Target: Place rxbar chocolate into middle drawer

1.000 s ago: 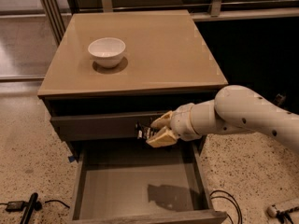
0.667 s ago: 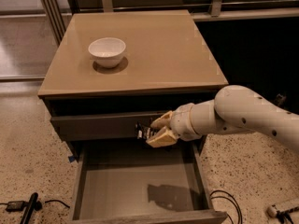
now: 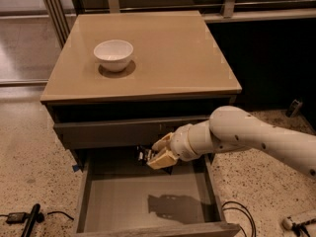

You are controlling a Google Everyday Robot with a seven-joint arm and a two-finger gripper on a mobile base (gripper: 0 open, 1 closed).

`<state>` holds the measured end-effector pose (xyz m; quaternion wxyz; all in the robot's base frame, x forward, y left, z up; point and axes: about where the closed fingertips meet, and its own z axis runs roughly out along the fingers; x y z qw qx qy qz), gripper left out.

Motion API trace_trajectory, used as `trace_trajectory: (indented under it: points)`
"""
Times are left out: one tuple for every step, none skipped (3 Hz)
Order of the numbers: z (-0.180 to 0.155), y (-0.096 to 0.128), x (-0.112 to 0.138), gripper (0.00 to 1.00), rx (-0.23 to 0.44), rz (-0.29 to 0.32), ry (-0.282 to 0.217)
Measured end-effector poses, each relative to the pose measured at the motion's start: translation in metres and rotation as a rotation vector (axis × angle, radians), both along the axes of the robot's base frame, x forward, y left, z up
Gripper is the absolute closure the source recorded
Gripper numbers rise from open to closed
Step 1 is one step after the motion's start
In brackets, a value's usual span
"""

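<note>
Gripper [image 3: 152,155] hangs over the far end of the middle drawer [image 3: 113,204], just below the closed drawer front [image 3: 108,131] above it, reaching in from the right on the white arm [image 3: 247,137]. Its two tan fingers [image 3: 163,142] are pinched on the rxbar chocolate [image 3: 144,155], which sticks out to the left as a small dark shape, clear of the drawer floor and not touching either side wall. The drawer is pulled well out toward the near side and its grey floor shows nothing but the arm's shadow.

The step in hand looks like the release. To do it well, the robot should bring the bar a little nearer and lower, so it sits plainly inside the box and away from the overhanging front, then part the fingers only once the bar is close above the floor; a long drop could make the flat wrapper skid or land on edge against a wall. After letting go, the arm should lift out up and to the right, keeping off the right wall [image 3: 210,191]. On the cabinet top [image 3: 163,48], the white bowl [image 3: 113,55] is well apart and plays no part
</note>
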<state>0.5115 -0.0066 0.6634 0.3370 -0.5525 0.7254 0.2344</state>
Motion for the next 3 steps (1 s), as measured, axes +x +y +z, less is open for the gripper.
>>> trace_trajectory:
  points:
    - [-0.041, 0.008, 0.001, 1.0, 0.014, -0.019, 0.049]
    - [-0.087, 0.017, 0.003, 1.0, 0.02, -0.038, 0.09]
    - [-0.13, 0.02, 0.007, 1.0, 0.0, -0.064, 0.093]
